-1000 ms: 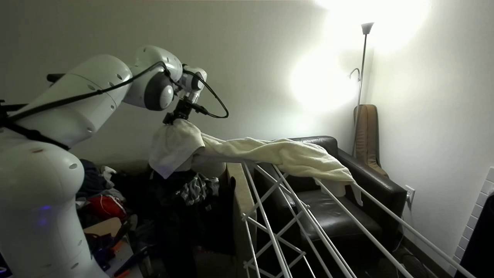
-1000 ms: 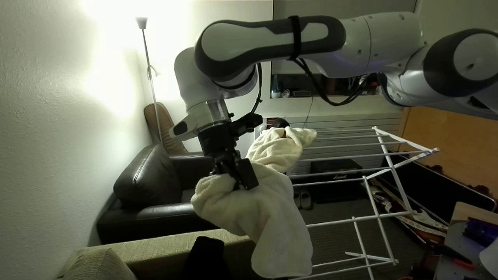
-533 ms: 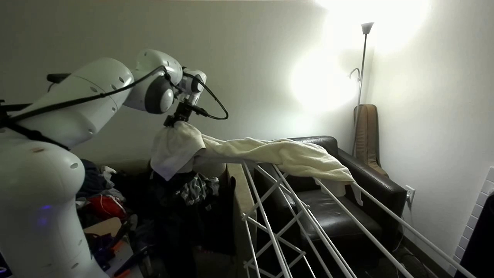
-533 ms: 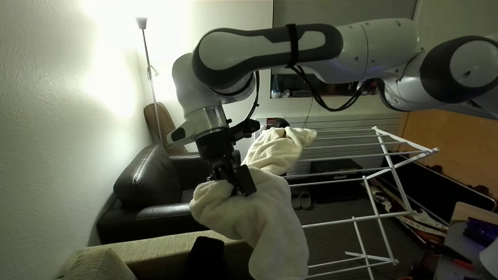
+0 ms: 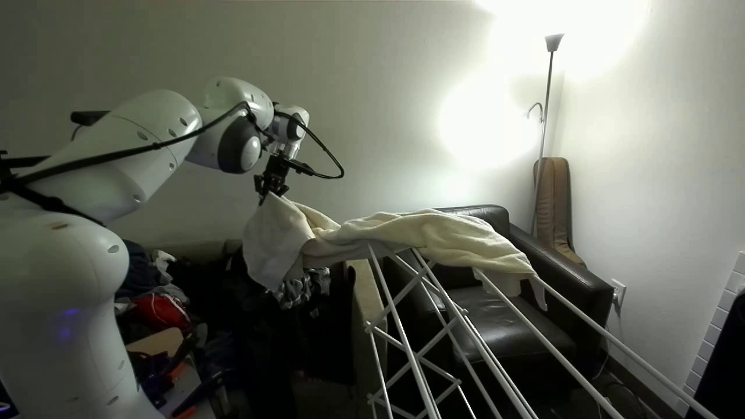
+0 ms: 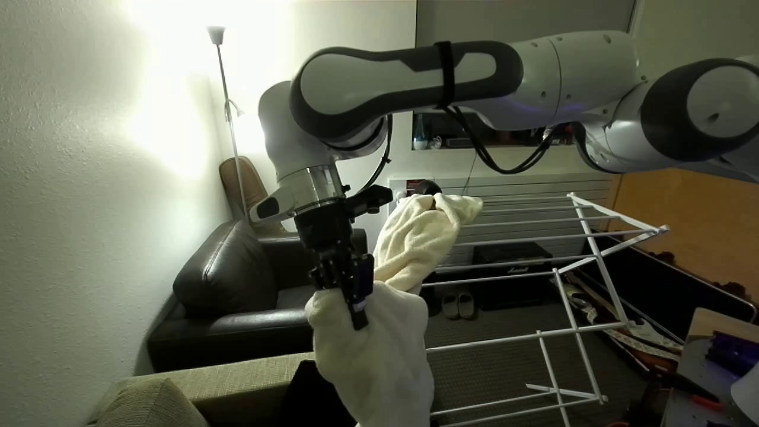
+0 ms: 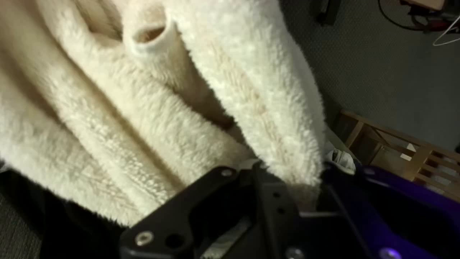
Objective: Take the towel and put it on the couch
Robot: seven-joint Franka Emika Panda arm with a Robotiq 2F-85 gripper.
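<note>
The cream towel [image 5: 430, 233] lies over the end of the white drying rack, and its near part hangs from there to my gripper [image 5: 272, 195]. In an exterior view that part of the towel [image 6: 379, 362] hangs down in front of the beige couch [image 6: 237, 376]. My gripper stands open in the wrist view, its fingers [image 7: 267, 190] apart, with a fold of the towel [image 7: 251, 72] still lying between them. Both exterior views show the towel's top touching the fingertips. Most of the couch's seat is hidden under dark clothes.
The white drying rack [image 6: 661, 229] stands beside the couch. A dark leather armchair [image 5: 518, 320] is behind the rack. A pile of clothes [image 5: 160, 311] covers the couch near the arm's base. A floor lamp [image 5: 553, 42] and a brown case [image 5: 553, 203] stand in the corner.
The gripper has sunk slightly and its jaws have gone from shut on the towel to apart. The towel's near part has slipped lower and hangs narrower below the fingers.
</note>
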